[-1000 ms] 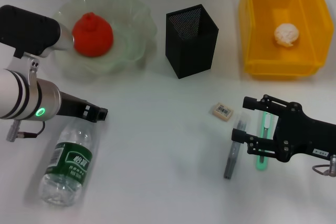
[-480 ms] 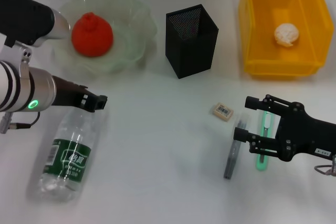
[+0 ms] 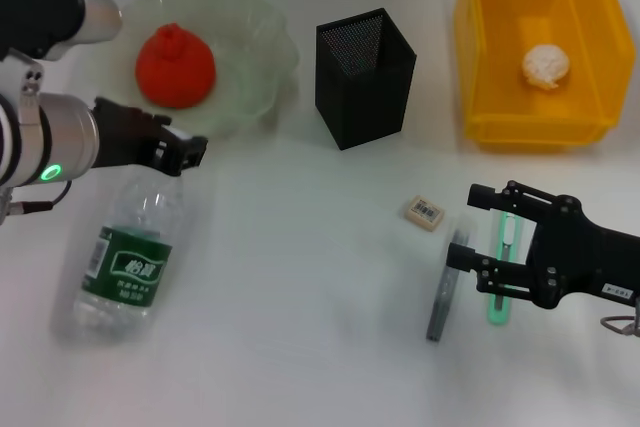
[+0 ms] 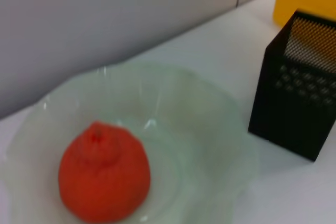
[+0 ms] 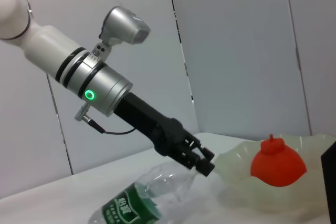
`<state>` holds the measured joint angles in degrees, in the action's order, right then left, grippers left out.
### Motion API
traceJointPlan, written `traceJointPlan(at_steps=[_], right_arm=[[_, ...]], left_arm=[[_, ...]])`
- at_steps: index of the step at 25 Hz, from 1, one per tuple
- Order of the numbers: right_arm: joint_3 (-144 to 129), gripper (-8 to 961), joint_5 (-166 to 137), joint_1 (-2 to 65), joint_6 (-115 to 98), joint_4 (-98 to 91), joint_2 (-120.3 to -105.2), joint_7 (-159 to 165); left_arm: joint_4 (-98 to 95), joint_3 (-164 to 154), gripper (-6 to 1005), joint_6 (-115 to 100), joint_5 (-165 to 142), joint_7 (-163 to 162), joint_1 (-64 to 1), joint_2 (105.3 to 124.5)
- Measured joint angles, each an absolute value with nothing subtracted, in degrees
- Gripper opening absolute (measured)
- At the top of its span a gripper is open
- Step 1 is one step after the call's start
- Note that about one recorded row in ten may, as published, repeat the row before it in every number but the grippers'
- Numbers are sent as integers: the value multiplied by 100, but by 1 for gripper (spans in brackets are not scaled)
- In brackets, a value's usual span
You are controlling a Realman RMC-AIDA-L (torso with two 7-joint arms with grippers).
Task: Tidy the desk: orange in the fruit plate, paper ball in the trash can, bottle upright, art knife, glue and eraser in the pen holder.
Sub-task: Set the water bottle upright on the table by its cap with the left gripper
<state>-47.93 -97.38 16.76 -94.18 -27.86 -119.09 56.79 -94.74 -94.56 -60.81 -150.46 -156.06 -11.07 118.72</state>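
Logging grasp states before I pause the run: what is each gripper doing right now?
Left gripper: at the neck end of the tilted bottle; closed on its neck.
Right gripper: open, holding nothing, above the art knife and glue.

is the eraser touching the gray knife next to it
Apart. The head view shows bare table between the eraser and the knife.

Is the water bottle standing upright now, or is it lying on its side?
Neither, it is tilted. The water bottle leans with its neck raised off the table, its neck end at the left tool.
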Motion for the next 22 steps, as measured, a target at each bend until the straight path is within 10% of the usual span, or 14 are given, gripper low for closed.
traceJointPlan(at_steps=[22], right_arm=[[-4842, 795, -9738, 1728, -9443, -3048, -11920, 6043]], left_arm=[[-9111, -8356, 440, -5705, -10782, -10985, 95, 11865]])
